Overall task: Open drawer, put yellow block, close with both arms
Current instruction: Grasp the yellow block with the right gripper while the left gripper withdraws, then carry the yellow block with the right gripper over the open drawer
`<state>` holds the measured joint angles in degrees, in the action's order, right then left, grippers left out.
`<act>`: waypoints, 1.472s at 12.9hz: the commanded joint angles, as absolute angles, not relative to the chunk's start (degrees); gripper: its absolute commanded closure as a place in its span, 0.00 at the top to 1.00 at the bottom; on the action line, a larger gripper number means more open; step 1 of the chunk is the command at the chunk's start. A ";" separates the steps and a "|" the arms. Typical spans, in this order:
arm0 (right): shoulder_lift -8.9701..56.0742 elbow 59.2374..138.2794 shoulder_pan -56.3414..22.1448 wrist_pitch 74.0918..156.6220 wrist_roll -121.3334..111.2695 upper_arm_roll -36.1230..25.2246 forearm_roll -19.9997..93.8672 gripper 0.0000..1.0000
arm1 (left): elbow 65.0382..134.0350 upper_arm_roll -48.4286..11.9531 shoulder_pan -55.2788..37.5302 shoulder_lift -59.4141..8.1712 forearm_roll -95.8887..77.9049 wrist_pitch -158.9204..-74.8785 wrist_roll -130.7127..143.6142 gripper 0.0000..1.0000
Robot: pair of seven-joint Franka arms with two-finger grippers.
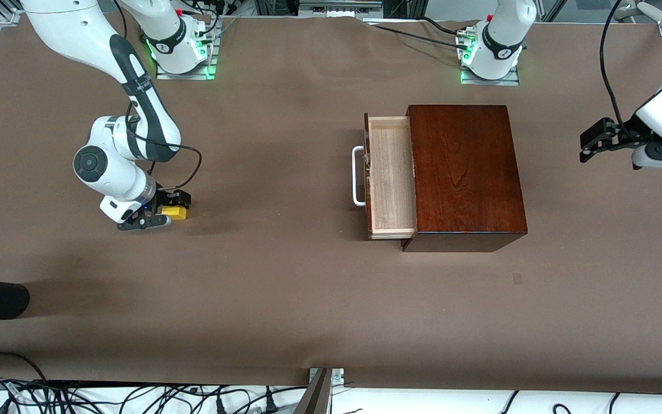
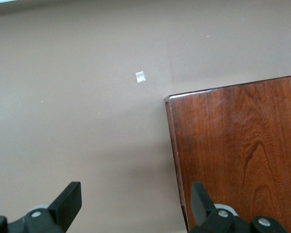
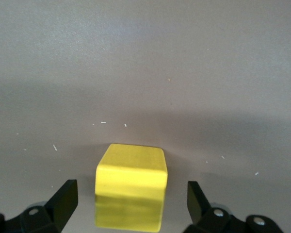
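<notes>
Straddling the yellow block (image 3: 131, 189), untouched: right claw (image 3: 131, 204) spread; left claw (image 2: 136, 204) spread beside box (image 2: 237, 150)

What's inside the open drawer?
The drawer is pulled partway out of the box. The part showing is bare pale wood with nothing in it. The rest is hidden inside the box. The yellow block sits on the table between the right tool's open fingers.

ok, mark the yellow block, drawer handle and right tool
yellow block (image 3: 131, 189), right wrist view, front face.
drawer handle (image 1: 357, 175), front view, long white bar.
right tool (image 1: 165, 214), front view, open, midway between fingertips, around the block.
</notes>
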<state>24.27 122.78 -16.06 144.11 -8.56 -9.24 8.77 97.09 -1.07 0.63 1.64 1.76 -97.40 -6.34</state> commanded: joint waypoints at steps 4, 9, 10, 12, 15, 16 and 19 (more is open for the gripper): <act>23.99 123.49 -16.08 144.32 -8.53 -9.05 9.84 0.87 | 99.23 -0.17 0.44 3.34 0.44 -94.66 -7.91 1.00; 24.79 123.22 -16.00 144.93 -8.88 -9.05 9.76 0.27 | 98.09 -0.18 0.53 2.55 0.44 -94.48 -7.56 1.00; 24.70 123.14 -16.00 144.67 -8.88 -9.05 9.76 0.11 | 98.09 -0.18 0.53 2.46 0.44 -94.48 -7.82 1.00; 24.61 122.87 -16.00 144.32 -9.57 -9.05 9.67 0.00 | 98.00 -0.09 0.53 2.46 0.79 -94.39 -8.09 1.00; 22.25 119.99 -16.08 140.74 -14.31 -9.05 9.32 0.00 | 97.91 -0.44 0.27 2.37 0.88 -94.39 -7.38 1.00; 21.45 117.10 -16.08 136.36 -14.67 -9.05 9.23 0.00 | 97.65 -0.61 0.18 2.29 1.05 -94.48 -7.38 1.00; 21.62 104.20 -16.08 120.37 -14.85 -9.05 8.44 0.00 | 96.07 -0.70 0.18 1.15 1.05 -94.05 -7.38 1.00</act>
